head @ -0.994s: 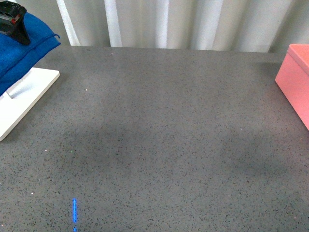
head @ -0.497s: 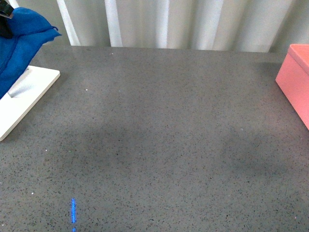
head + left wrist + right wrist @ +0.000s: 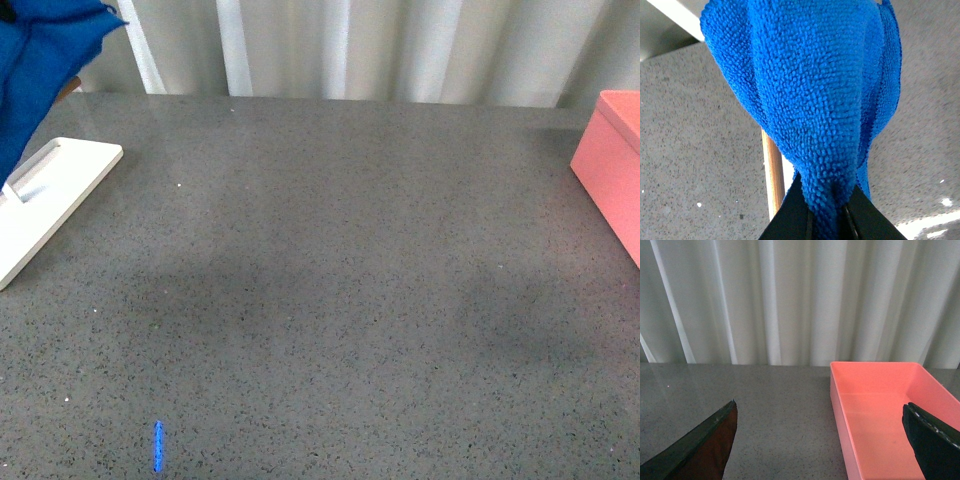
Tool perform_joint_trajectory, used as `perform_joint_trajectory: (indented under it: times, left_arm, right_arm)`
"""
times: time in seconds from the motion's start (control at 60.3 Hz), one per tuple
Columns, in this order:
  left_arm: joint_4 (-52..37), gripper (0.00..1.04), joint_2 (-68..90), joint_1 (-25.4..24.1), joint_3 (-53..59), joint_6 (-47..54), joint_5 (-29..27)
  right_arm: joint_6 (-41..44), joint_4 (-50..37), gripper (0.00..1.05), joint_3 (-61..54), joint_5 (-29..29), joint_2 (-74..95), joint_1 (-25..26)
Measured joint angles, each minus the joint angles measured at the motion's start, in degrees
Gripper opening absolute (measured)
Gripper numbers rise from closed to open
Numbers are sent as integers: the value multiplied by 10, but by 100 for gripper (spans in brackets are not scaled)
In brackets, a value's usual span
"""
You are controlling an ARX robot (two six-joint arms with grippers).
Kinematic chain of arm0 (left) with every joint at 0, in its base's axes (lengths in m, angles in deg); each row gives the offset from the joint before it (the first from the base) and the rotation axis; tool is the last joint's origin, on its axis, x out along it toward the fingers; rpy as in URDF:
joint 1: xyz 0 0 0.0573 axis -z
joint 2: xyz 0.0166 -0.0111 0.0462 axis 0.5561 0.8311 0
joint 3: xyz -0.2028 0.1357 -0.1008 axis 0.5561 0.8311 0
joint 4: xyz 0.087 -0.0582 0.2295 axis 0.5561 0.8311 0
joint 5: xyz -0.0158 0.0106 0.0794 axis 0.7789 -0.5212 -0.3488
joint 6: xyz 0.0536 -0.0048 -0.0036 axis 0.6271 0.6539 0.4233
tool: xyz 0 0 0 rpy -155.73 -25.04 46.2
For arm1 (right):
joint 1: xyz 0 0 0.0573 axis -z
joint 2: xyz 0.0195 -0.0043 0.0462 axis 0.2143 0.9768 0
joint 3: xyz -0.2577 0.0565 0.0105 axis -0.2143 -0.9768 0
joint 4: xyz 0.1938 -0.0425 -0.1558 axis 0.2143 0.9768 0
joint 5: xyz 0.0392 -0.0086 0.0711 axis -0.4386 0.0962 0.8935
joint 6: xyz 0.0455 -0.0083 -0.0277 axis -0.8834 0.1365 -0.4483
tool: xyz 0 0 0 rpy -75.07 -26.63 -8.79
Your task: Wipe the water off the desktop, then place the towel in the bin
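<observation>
The blue towel (image 3: pixel 35 60) hangs bunched at the far left top corner of the front view, above the white rack. In the left wrist view my left gripper (image 3: pixel 826 220) is shut on the towel (image 3: pixel 815 90), which fills most of that view. The left gripper itself is out of the front view. The speckled grey desktop (image 3: pixel 340 280) spreads across the front view. The pink bin (image 3: pixel 612 165) stands at the right edge. In the right wrist view my right gripper (image 3: pixel 825 440) is open and empty, over the near wall of the bin (image 3: pixel 880 410).
A white flat-based rack (image 3: pixel 45 200) lies at the left edge under the towel. One of its wooden rods (image 3: pixel 772 175) shows beside the towel in the left wrist view. A short blue light streak (image 3: pixel 157 446) lies on the desktop near the front. Pale curtains hang behind.
The towel has risen higher above the white rack. The black left gripper, seen one second ago at the top left corner, has left the front view.
</observation>
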Motion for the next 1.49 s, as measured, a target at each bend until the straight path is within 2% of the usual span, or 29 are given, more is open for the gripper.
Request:
perform_joint_trajectory:
  times: [0.166,0.215,0.331,0.464,0.646,0.862,1.044,1.326,1.359,1.425,1.492]
  left_arm:
    - [3,5,-35,3,-34,-33,49]
    - [-15,5,-65,11,-32,-56,82]
    - [-87,5,-142,34,23,-98,147]
    - [-205,5,-254,87,146,-151,213]
    - [-345,5,-352,178,304,-197,238]
    - [-526,5,-340,287,494,-265,235]
    - [-634,5,-297,331,550,-318,228]
    - [-786,5,-270,355,586,-424,239]
    - [-792,5,-268,356,586,-431,240]
    - [-802,5,-263,359,586,-445,234]
    - [-806,5,-256,363,586,-456,229]
  right_arm:
    - [0,0,98,0,0,0,0]
    - [0,0,98,0,0,0,0]
    - [0,0,98,0,0,0,0]
    - [0,0,98,0,0,0,0]
    - [0,0,98,0,0,0,0]
    - [0,0,98,0,0,0,0]
    - [0,0,98,0,0,0,0]
    - [0,0,98,0,0,0,0]
    - [-4,5,98,1,16,3,4]
    - [-22,73,98,33,174,60,59]
    - [-24,64,98,63,283,126,101]
